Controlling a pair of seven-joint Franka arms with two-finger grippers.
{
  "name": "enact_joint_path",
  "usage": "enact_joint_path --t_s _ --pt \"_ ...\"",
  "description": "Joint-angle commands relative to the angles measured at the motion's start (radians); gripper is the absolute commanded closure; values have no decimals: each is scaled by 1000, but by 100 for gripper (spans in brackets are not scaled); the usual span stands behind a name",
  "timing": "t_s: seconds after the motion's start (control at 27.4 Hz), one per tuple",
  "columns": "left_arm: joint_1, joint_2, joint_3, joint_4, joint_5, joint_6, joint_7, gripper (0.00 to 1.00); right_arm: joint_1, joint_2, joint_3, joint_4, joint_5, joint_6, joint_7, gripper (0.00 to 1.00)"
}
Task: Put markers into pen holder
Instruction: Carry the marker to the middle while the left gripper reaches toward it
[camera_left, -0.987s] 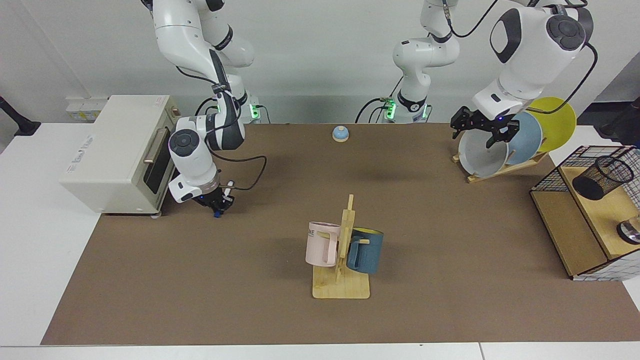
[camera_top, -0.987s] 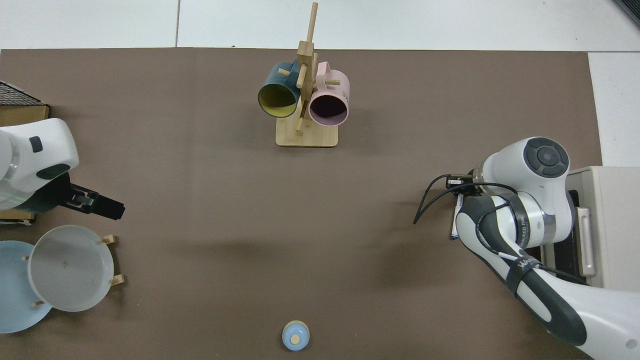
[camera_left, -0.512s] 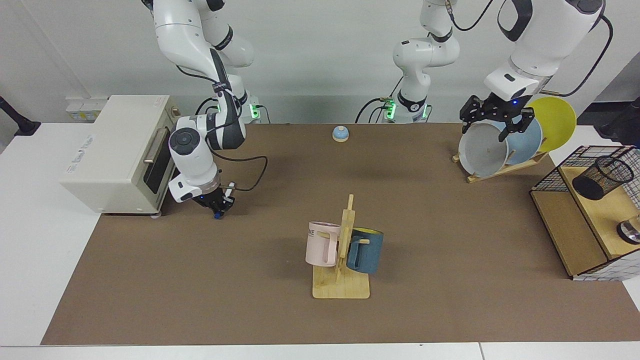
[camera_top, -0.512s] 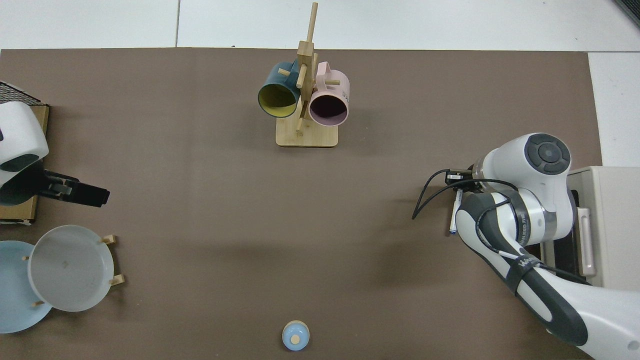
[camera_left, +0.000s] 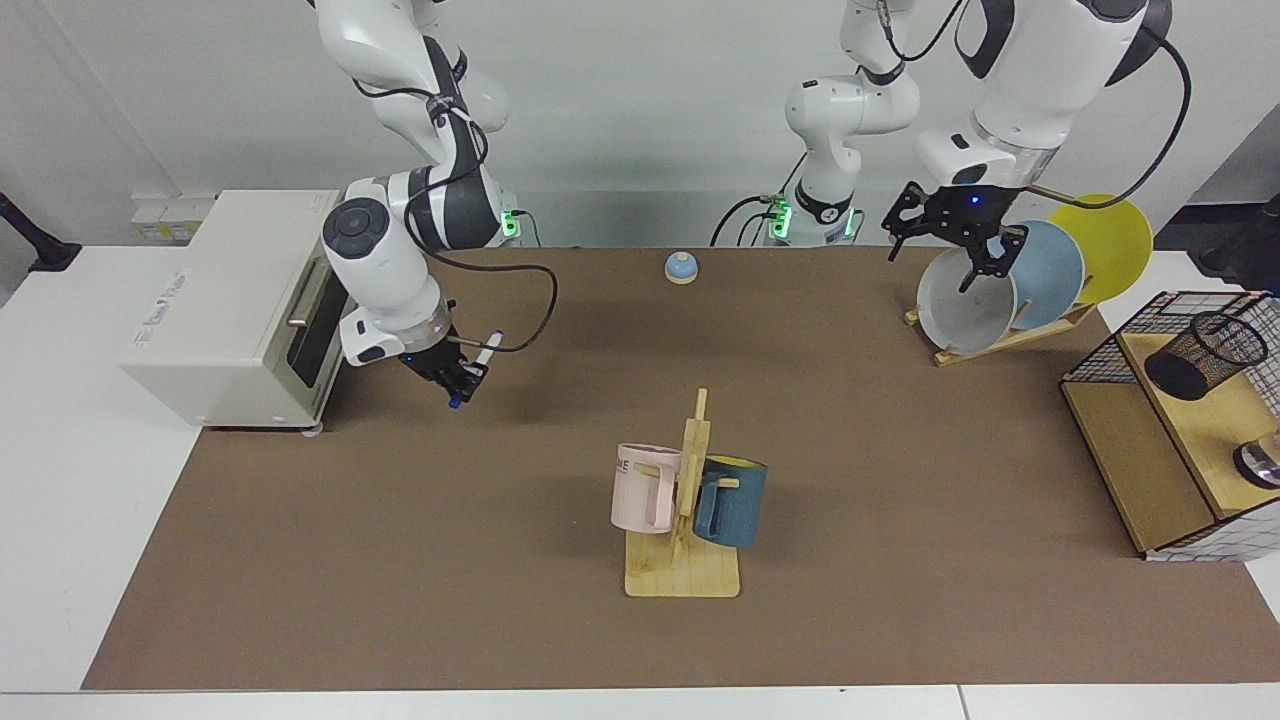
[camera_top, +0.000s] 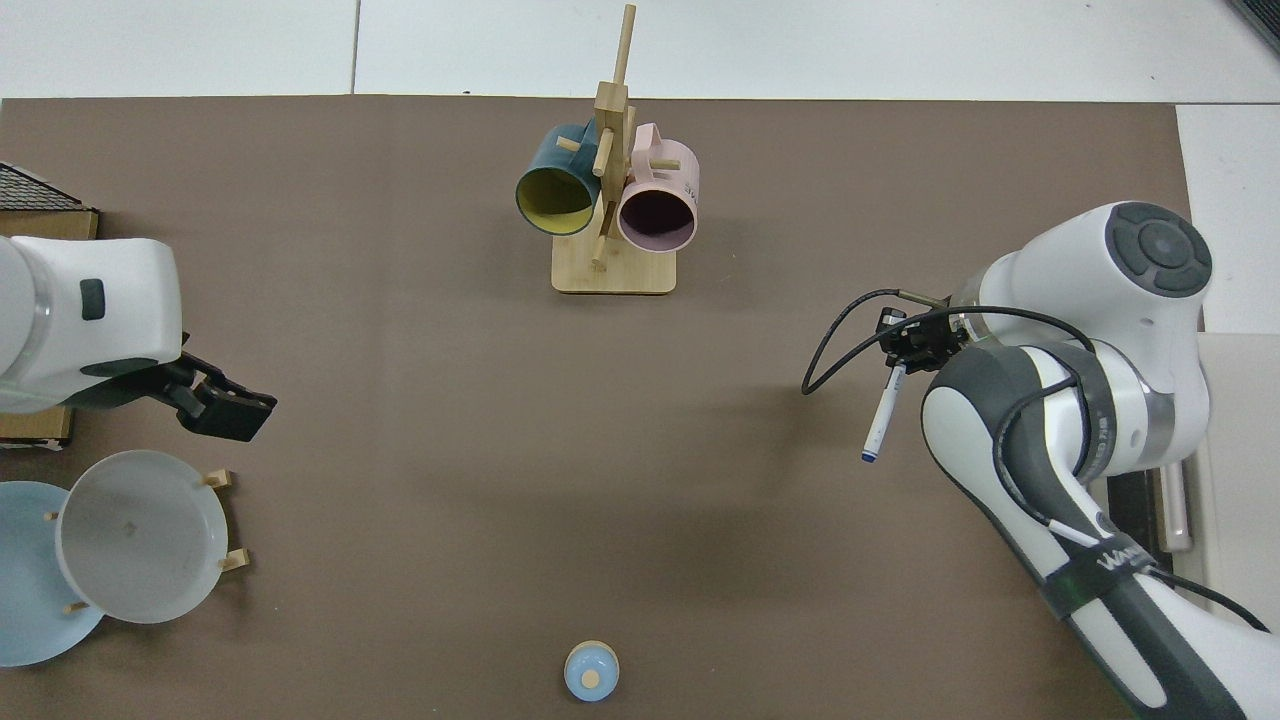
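The right gripper (camera_left: 455, 378) is clamped on the marker (camera_top: 880, 420) and has risen clear of the mat since the previous frames; it has also shifted away from the toaster oven (camera_left: 230, 300). The marker now hangs tilted in the fingers, no longer touching the mat. Far across the table from this gripper, the pen holder (camera_left: 1200, 355) stands upright on the wooden shelf (camera_left: 1210, 425). The left gripper (camera_left: 955, 235), fingers spread apart, has swung slightly above the plate rack (camera_left: 1000, 335).
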Motion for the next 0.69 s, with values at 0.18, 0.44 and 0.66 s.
enact_joint_path --t_s 0.18,0.44,0.66 --pt "-7 -5 -38 -9 -44 14 281 0 64 -63 3 113 143 -176 259 100" --pt "-25 -8 -55 -45 -144 32 288 0 122 -109 3 116 251 -196 486 100" --pt "-128 -14 -55 -55 -150 52 299 1 184 -118 3 116 269 -182 747 100"
